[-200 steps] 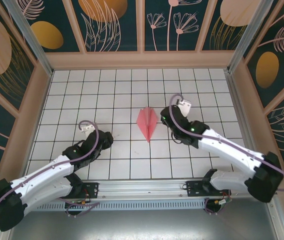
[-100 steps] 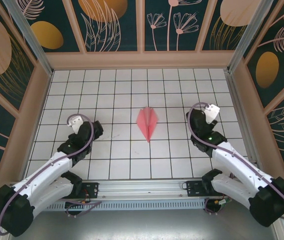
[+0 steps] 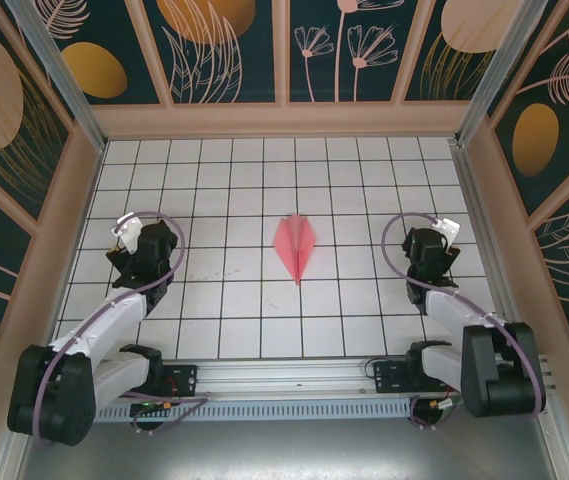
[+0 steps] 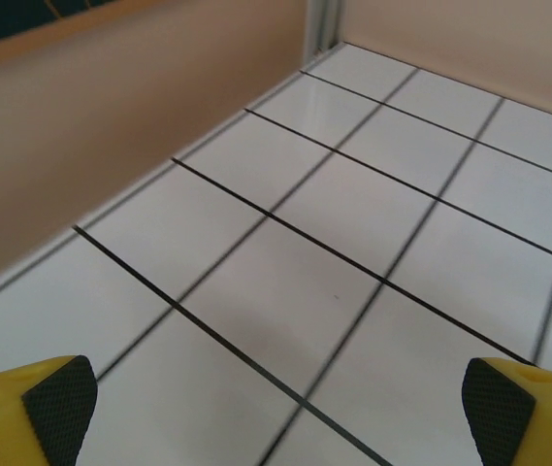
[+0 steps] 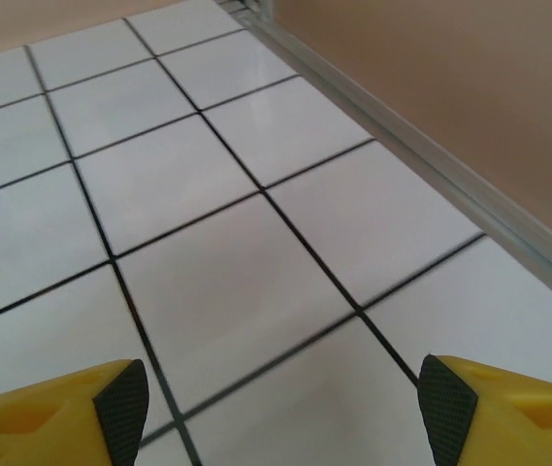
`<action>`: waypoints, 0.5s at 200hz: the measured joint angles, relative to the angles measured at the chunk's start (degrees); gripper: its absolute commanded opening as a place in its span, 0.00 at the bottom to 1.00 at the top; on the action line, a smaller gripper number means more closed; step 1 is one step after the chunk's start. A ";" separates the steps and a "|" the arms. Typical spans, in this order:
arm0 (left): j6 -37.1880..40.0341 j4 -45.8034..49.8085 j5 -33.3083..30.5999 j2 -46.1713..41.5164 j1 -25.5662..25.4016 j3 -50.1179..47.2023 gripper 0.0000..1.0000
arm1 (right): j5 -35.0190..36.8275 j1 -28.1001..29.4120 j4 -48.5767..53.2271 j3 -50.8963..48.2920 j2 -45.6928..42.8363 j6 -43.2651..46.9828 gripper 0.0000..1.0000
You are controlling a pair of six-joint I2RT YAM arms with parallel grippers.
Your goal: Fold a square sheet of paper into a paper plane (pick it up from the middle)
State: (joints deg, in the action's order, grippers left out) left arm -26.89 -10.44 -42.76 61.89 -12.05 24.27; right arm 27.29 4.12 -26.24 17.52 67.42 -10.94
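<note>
The paper plane lies flat on the white grid table near its middle, a narrow salmon-pink dart with a centre ridge, its point toward the near edge. Nothing touches it. My left gripper is drawn back to the left side of the table, well away from the plane. In the left wrist view that gripper stands open over bare tiles. My right gripper sits at the right side, equally far from the plane. Its yellow fingers are spread in the right wrist view, with only tiles between them.
Beige walls enclose the table at the back and on both sides. The left wall runs close beside my left gripper, and the right wall with its metal rail runs close beside my right one. A metal rail carries the arm bases.
Both arms have pulled back from the plane toward the table's sides, the left leftward, the right rightward. Both grippers opened wider. The plane has stayed put.
</note>
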 measured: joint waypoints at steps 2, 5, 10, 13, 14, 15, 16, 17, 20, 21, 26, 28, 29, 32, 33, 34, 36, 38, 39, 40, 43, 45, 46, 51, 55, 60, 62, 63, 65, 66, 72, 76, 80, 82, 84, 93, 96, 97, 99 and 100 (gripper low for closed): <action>0.46 -0.70 -0.11 0.24 0.24 -0.24 0.99 | -0.39 -0.11 -1.01 -0.02 0.55 0.35 0.77; 1.05 -1.70 -0.31 0.50 0.55 -0.52 0.99 | -0.79 -0.22 -2.10 -0.04 1.14 0.72 0.77; 2.16 -3.52 -0.50 1.07 1.07 -1.14 0.99 | -1.70 -0.46 -4.20 -0.07 2.38 1.55 0.77; 2.80 -4.66 -0.63 1.38 1.31 -1.49 0.99 | -2.16 -0.61 -5.51 -0.07 3.17 1.95 0.76; 3.15 -5.27 -0.63 1.57 1.44 -1.70 0.99 | -2.23 -0.66 -5.79 -0.07 3.37 2.03 0.77; 3.30 -5.57 -0.63 1.66 1.51 -1.81 0.99 | -2.38 -0.68 -6.12 -0.07 3.58 2.14 0.76; 3.45 -5.88 -0.66 1.73 1.57 -1.92 0.99 | -2.67 -0.74 -6.78 -0.07 3.91 2.34 0.76; 3.74 -6.51 -0.68 1.84 1.68 -2.16 0.99 | -2.84 -0.76 -7.08 -0.07 4.07 2.47 0.77; 4.28 -7.61 -0.68 2.16 1.88 -2.56 0.99 | -3.30 -0.85 -8.11 -0.07 4.70 2.93 0.76; 4.68 -8.31 -0.68 2.36 1.99 -2.82 0.99 | -3.48 -0.94 -8.66 -0.04 5.07 3.13 0.76; 5.60 -10.64 -0.66 2.89 2.27 -3.74 0.99 | -4.33 -1.11 -10.58 -0.04 6.23 3.69 0.76; 6.10 -11.69 -0.59 3.23 2.40 -4.13 0.98 | -4.63 -1.18 -11.41 -0.04 6.82 4.04 0.76; 6.27 -12.07 -0.57 3.34 2.45 -4.28 0.99 | -4.74 -1.20 -11.69 -0.04 6.99 4.15 0.76; 6.84 -13.79 -0.57 3.82 2.56 -4.98 0.98 | -5.14 -1.27 -12.81 -0.04 7.67 4.57 0.76; 6.99 -14.14 -0.55 3.93 2.58 -5.11 0.99 | -5.38 -1.33 -13.25 -0.04 8.04 4.70 0.76; 7.19 -14.51 -0.50 4.09 2.62 -5.25 0.98 | -5.51 -1.36 -13.53 -0.04 8.24 4.74 0.76; 7.74 -15.74 -0.37 4.57 2.73 -5.68 0.99 | -5.90 -1.42 -14.40 -0.04 8.79 4.94 0.76; 8.09 -16.90 -0.22 4.94 2.75 -6.14 0.98 | -6.29 -1.46 -15.15 -0.07 9.20 5.18 0.76; 8.22 -17.22 -0.20 5.07 2.75 -6.27 0.99 | -6.40 -1.46 -15.37 -0.07 9.38 5.25 0.76; 8.35 -17.55 -0.13 5.22 2.78 -6.38 0.99 | -6.51 -1.46 -15.56 -0.07 9.53 5.29 0.76; 9.03 -19.04 0.04 6.03 2.84 -6.82 0.99 | -7.02 -1.55 -16.65 -0.07 10.32 5.66 0.76; 9.38 -20.09 0.15 6.51 2.89 -7.15 0.99 | -7.23 -1.57 -17.09 -0.07 10.56 5.84 0.76; 9.64 -20.72 0.31 6.88 2.91 -7.32 0.99 | -7.48 -1.57 -17.46 -0.07 10.82 5.95 0.76; 10.58 -23.04 0.52 8.31 2.95 -7.85 0.99 | -8.33 -1.66 -18.80 -0.07 11.67 6.23 0.76; 11.43 -24.90 0.90 9.60 2.95 -8.13 0.99 | -9.14 -1.70 -19.89 -0.07 12.33 6.49 0.76; 12.24 -26.82 1.25 10.91 2.95 -8.37 0.99 | -9.94 -1.79 -21.11 -0.07 12.94 6.73 0.75; 12.70 -27.65 1.49 11.52 2.95 -8.41 0.99 | -10.43 -1.81 -21.77 -0.07 13.20 6.97 0.75; 12.85 -27.91 1.55 11.67 2.95 -8.44 0.99 | -10.54 -1.84 -21.99 -0.07 13.27 7.08 0.75; 13.27 -28.76 1.75 12.22 2.95 -8.50 0.99 | -10.84 -1.86 -22.60 -0.09 13.46 7.30 0.76; 13.38 -29.07 1.81 12.39 2.95 -8.50 0.99 | -10.99 -1.86 -22.80 -0.09 13.55 7.32 0.76; 14.58 -32.24 2.34 13.86 2.95 -8.72 0.99 | -12.09 -1.95 -25.09 -0.28 14.25 7.80 0.76; 15.23 -34.45 2.82 14.64 3.04 -8.92 0.99 | -12.76 -2.01 -26.49 -0.42 14.75 8.09 0.75; 15.78 -36.39 3.30 15.21 3.08 -9.14 0.99 | -13.42 -2.08 -27.69 -0.57 15.10 8.24 0.75; 16.15 -37.53 3.58 15.54 3.15 -9.27 0.99 | -13.70 -2.14 -28.41 -0.68 15.43 8.41 0.75; 16.44 -38.80 4.02 15.80 3.23 -9.44 0.99 | -14.12 -2.21 -29.18 -0.79 15.69 8.57 0.75; 17.44 -43.10 5.46 16.79 3.67 -9.99 0.98 | -15.43 -2.51 -32.13 -1.42 16.83 9.07 0.75; 17.86 -44.92 6.12 17.35 3.96 -10.19 0.99 | -15.98 -2.64 -33.00 -1.75 17.14 9.14 0.75; 17.92 -45.33 6.27 17.46 4.00 -10.23 0.99 | -16.06 -2.67 -33.16 -1.81 17.18 9.16 0.75; 18.01 -46.36 6.60 17.77 4.15 -10.34 0.99 | -16.46 -2.73 -33.57 -2.01 17.33 9.18 0.75; 18.08 -46.69 6.73 17.90 4.22 -10.38 0.99 | -16.55 -2.75 -33.70 -2.08 17.40 9.20 0.75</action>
State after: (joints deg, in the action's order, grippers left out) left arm -8.82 -57.12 -36.03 79.79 -7.84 13.89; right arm 10.74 1.37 -59.94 15.44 84.82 -1.74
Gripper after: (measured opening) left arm 0.987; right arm 0.755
